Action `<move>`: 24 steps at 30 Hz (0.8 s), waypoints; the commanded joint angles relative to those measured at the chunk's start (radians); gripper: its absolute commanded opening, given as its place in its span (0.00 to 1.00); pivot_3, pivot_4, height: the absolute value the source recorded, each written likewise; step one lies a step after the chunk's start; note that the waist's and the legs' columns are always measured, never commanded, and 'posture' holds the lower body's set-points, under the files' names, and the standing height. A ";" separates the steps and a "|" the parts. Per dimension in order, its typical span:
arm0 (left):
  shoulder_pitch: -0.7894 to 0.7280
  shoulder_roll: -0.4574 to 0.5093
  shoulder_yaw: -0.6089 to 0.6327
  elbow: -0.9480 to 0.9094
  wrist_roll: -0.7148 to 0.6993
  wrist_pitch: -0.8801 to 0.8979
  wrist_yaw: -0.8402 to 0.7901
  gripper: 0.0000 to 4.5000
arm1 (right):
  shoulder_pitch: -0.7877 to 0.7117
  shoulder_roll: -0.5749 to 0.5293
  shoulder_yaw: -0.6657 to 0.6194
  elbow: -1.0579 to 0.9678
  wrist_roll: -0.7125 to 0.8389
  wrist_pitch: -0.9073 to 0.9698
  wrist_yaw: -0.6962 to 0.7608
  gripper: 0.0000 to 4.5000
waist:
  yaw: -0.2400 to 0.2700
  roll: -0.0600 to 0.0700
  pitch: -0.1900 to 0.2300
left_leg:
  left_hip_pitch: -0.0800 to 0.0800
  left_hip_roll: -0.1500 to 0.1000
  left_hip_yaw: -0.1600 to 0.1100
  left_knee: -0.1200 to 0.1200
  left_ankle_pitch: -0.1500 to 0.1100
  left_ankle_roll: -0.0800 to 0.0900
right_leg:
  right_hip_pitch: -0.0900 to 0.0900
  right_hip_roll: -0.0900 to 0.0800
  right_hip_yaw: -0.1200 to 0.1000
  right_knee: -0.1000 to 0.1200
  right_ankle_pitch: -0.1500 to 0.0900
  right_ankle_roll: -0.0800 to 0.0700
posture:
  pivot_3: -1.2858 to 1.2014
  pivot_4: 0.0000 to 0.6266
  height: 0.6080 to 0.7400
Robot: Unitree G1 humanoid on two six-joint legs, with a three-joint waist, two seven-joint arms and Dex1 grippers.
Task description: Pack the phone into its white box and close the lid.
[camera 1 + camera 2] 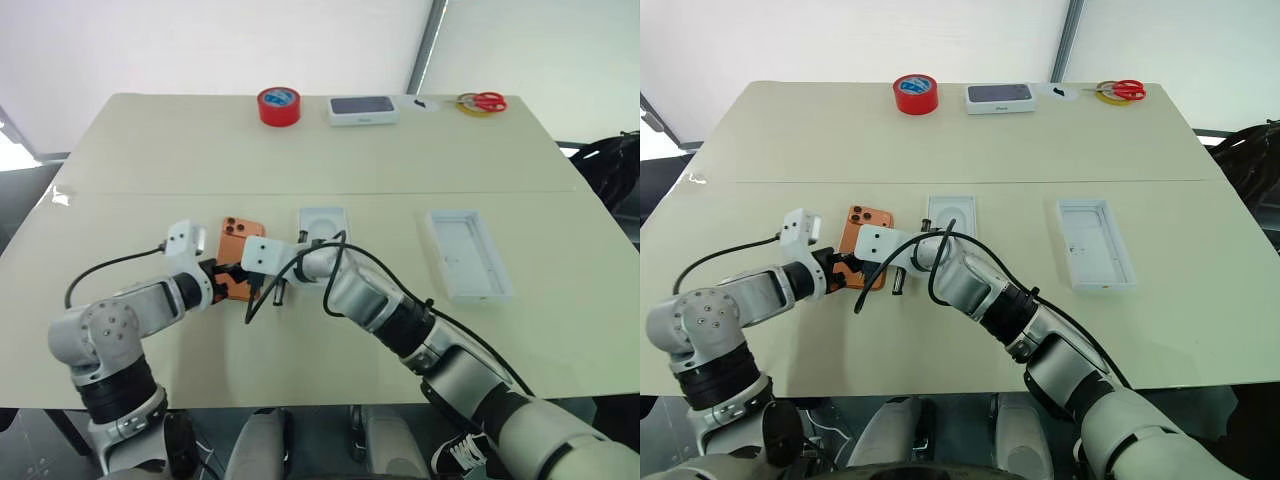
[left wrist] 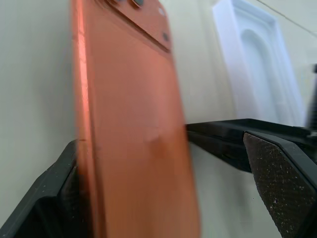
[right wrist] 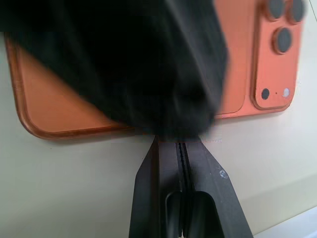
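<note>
Two grippers met at the phone (image 1: 238,258), which lay camera-up on the counter (image 1: 320,150), at nine o'clock of a white insert (image 1: 322,222). The left gripper (image 1: 218,280) had its jaws spread wide astride the phone's near end; the right gripper (image 3: 181,148) had its jaws pressed together at the phone's edge, gripping nothing. The lid (image 1: 467,254) lay well apart at three o'clock.

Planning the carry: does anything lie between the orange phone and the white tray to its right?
Yes: a flat white insert with an oval recess lies between the slim orange phone and the shallow white cardboard tray.

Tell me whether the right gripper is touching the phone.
Cannot tell. In the right wrist view the shut right gripper points at the phone edge, but the dark blurred left gripper hides its tips there.
</note>
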 commanded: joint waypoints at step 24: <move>-0.110 -0.031 0.309 0.157 -0.121 0.023 0.067 0.01 | 0.046 -0.072 -0.117 -0.274 0.036 0.069 0.061 0.00 | -0.003 0.000 0.000 | 0.000 0.001 0.000 -0.001 0.000 -0.001 | -0.001 0.000 0.000 0.000 0.000 0.000 | 0.52 0.24 0.97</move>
